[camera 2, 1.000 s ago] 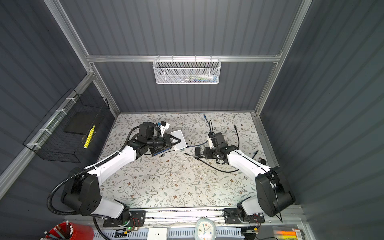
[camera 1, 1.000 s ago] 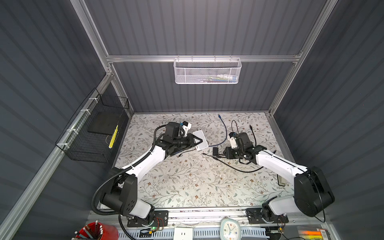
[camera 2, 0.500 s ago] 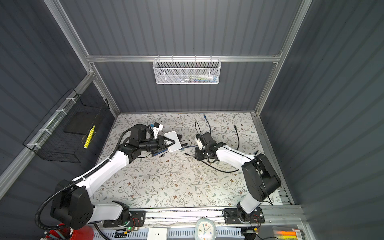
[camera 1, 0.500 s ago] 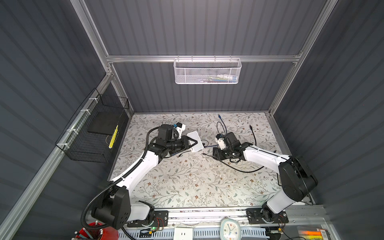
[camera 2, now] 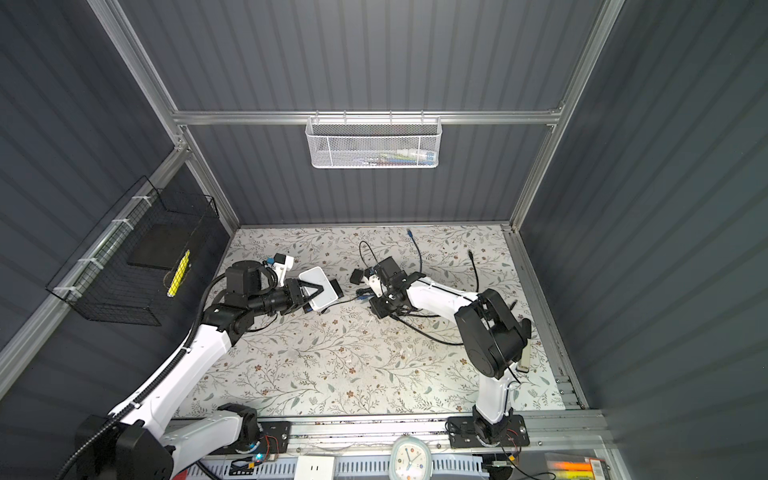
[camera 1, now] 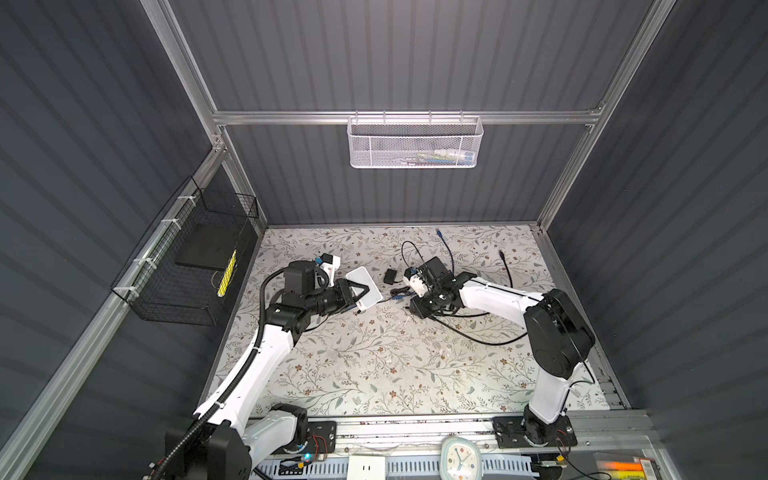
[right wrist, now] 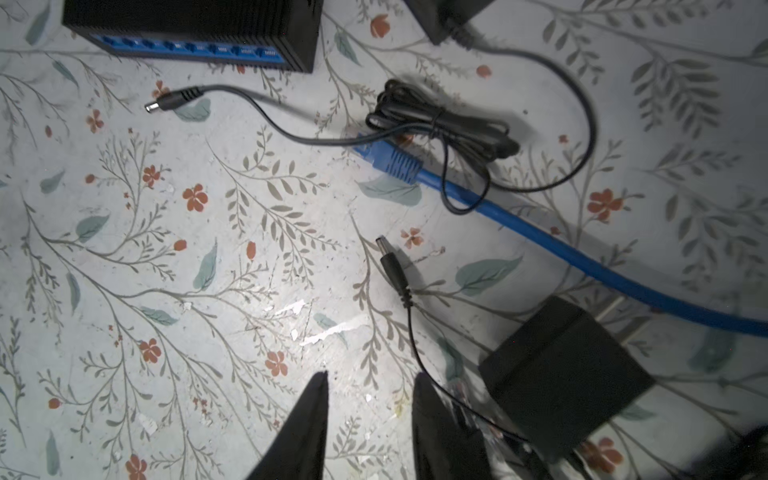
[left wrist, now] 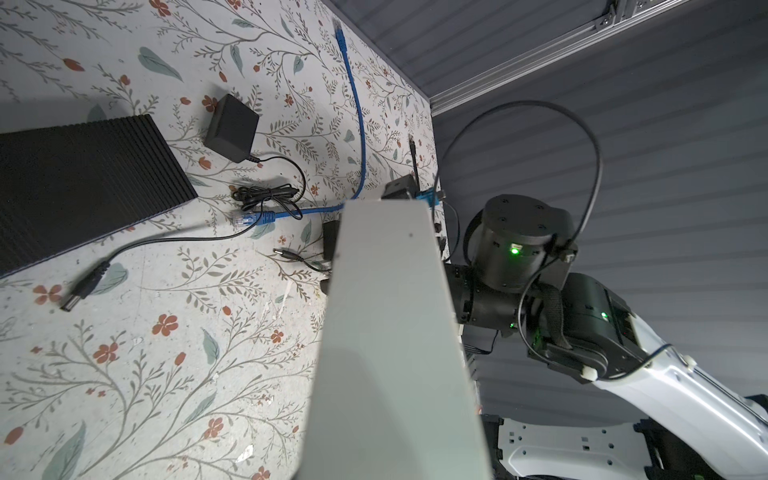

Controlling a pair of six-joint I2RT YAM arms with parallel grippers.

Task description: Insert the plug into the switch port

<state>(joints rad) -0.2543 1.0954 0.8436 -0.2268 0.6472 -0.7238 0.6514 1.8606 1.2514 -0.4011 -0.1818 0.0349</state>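
Right pincer (right wrist: 370,415) hovers, jaws apart and empty, the plug (right wrist: 391,266) just ahead, in line with it, tip pointing away.

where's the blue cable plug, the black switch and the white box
blue cable plug (right wrist: 395,163): right wrist view, on its ribbed boot
black switch (right wrist: 187,49): right wrist view, on the blue port strip
white box (left wrist: 395,332): left wrist view, on its broad face

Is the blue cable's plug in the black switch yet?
Out. The blue plug lies loose on the table, apart from the black switch, with a black cord across it.
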